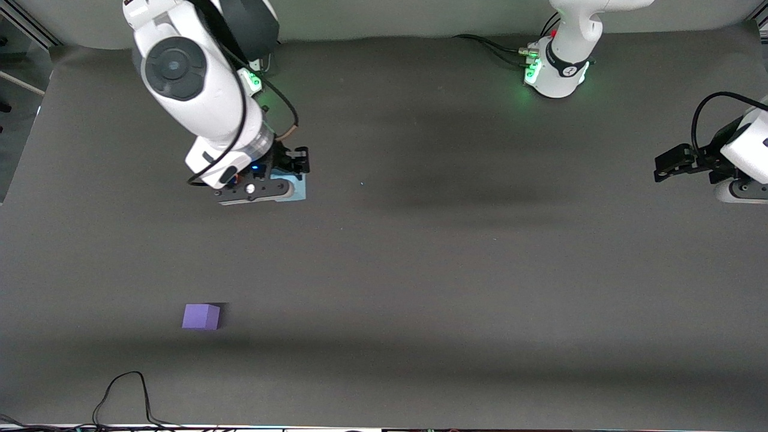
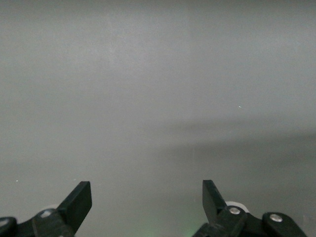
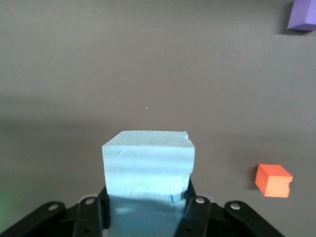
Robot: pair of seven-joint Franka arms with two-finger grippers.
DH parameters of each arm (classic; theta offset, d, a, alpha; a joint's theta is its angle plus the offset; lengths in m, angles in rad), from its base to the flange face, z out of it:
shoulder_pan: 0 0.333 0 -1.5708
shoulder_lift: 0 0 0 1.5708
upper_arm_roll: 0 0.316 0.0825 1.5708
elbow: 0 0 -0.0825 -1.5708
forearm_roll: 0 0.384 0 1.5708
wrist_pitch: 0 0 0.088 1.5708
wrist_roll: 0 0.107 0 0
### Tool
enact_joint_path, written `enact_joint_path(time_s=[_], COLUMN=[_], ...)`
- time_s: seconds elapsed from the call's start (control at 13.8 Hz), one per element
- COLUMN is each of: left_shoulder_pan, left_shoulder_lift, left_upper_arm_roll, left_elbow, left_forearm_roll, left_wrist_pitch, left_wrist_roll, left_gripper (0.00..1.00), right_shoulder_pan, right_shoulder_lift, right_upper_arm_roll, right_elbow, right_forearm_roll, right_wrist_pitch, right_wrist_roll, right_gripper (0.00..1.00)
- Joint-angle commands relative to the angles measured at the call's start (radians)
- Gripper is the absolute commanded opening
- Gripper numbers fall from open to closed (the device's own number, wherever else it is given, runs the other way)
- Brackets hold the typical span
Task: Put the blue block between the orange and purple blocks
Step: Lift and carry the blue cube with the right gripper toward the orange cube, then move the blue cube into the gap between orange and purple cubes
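A slip or a skewed release was judged the main risk: the blue block (image 3: 148,173) was clamped only low on its sides by the right gripper (image 1: 282,183), so a tilt could be caused in transit, or the orange block (image 3: 273,180) could be nudged on lowering. The blue block, a pale matte cube with a chipped upper edge, was seen at the upper left of the front view. The purple block (image 1: 201,316) lay at lower left. The left gripper (image 1: 675,163) waited at the right edge, fingers apart and empty.
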Motion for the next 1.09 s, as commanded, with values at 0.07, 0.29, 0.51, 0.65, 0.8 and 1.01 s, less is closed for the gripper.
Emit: enact_joint_path(time_s=[0.07,0.29,0.51,0.65,0.8,1.01], left_shoulder_pan=[-0.007,-0.007,-0.007,-0.007,-0.007,-0.007], left_shoulder_lift=[-0.014,-0.014,-0.014,-0.014,-0.014,-0.014], left_upper_arm_roll=[0.005,0.005,0.005,0.005,0.005,0.005], left_elbow=[-0.01,-0.011,-0.01,-0.011,-0.011,-0.011], left_forearm_roll=[0.002,0.002,0.002,0.002,0.002,0.002], left_wrist_pitch=[0.009,0.009,0.01,0.01,0.012,0.013], left_wrist_roll=[0.004,0.002,0.002,0.002,0.001,0.001], left_gripper=[1.0,1.0,1.0,1.0,1.0,1.0], right_shoulder_pan=[-0.042,-0.042,-0.041,-0.041,-0.041,-0.042], right_shoulder_lift=[-0.036,-0.093,-0.102,-0.099,-0.097,-0.081], right_upper_arm_roll=[-0.07,-0.212,-0.361,-0.411,-0.424,-0.425], right_elbow=[0.004,-0.058,-0.071,-0.074,-0.075,-0.129], right_forearm_roll=[0.017,0.017,0.016,0.016,0.016,0.019], right_wrist_pitch=[-0.065,-0.076,-0.079,-0.087,-0.105,-0.052], right_wrist_roll=[-0.152,-0.308,-0.471,-0.487,-0.492,-0.492], right_gripper=[0.37,0.37,0.37,0.37,0.4,0.4])
